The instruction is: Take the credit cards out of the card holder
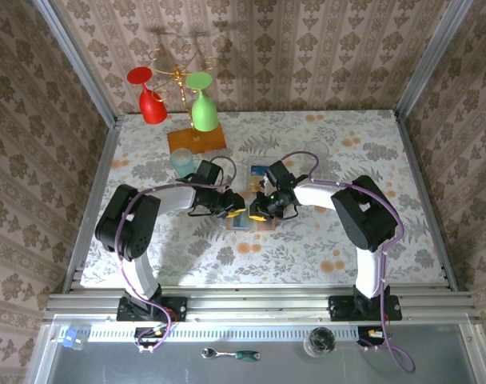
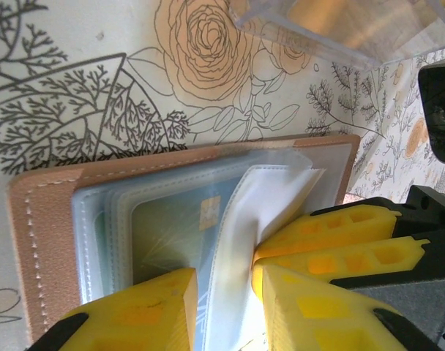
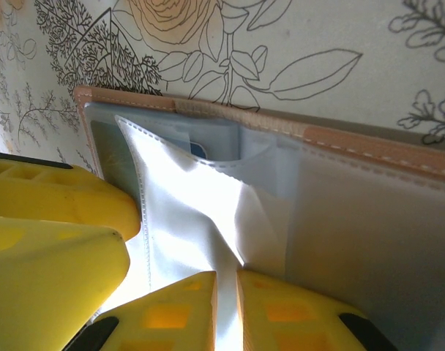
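Centrally on the floral worktop lies the open card holder. The right claw pinches 1 clear sleeve. The left claw stands narrow around a sleeve, grip unclear. A teal credit card sits pocketed inside.

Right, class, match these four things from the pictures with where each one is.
1 red plastic goblet
2 green plastic goblet
3 tan leather card holder
4 teal plastic card

a in a clear plastic sleeve
b hanging on the gold wire rack, left
c lying open on the floral table
d hanging on the rack, right

Pairs: 1-b, 2-d, 3-c, 4-a
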Controlling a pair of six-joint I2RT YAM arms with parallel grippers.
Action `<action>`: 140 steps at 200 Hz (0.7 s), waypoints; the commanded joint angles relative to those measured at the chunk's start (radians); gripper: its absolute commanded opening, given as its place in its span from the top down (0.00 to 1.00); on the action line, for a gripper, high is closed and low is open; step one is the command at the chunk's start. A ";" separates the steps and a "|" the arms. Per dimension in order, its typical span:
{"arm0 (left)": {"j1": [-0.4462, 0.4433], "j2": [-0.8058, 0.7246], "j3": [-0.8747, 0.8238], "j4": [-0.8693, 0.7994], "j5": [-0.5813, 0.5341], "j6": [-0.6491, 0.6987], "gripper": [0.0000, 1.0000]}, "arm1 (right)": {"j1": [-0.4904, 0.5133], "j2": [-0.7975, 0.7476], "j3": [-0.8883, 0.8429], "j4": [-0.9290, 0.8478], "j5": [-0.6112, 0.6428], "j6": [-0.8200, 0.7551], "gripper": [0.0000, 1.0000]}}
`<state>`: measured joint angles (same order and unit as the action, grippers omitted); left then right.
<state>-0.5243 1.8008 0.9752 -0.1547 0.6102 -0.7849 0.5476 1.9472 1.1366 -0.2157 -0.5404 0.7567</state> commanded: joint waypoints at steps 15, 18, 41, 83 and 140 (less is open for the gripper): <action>-0.014 0.024 0.043 -0.028 0.018 0.019 0.71 | -0.002 -0.019 -0.021 -0.003 -0.020 0.007 0.84; -0.015 0.026 0.045 -0.028 0.019 0.019 0.71 | -0.002 -0.019 -0.021 -0.004 -0.020 0.007 0.84; -0.019 0.035 0.053 -0.028 0.026 0.019 0.72 | -0.002 -0.018 -0.022 0.001 -0.021 0.009 0.84; -0.020 0.027 0.057 -0.059 0.010 0.032 0.72 | -0.002 -0.017 -0.023 0.004 -0.024 0.008 0.84; -0.025 0.006 0.071 -0.128 -0.055 0.072 0.70 | -0.002 -0.013 -0.026 0.007 -0.026 0.007 0.84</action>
<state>-0.5430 1.8244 1.0218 -0.2218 0.5900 -0.7547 0.5476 1.9472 1.1301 -0.2047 -0.5545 0.7601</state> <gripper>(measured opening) 0.293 0.157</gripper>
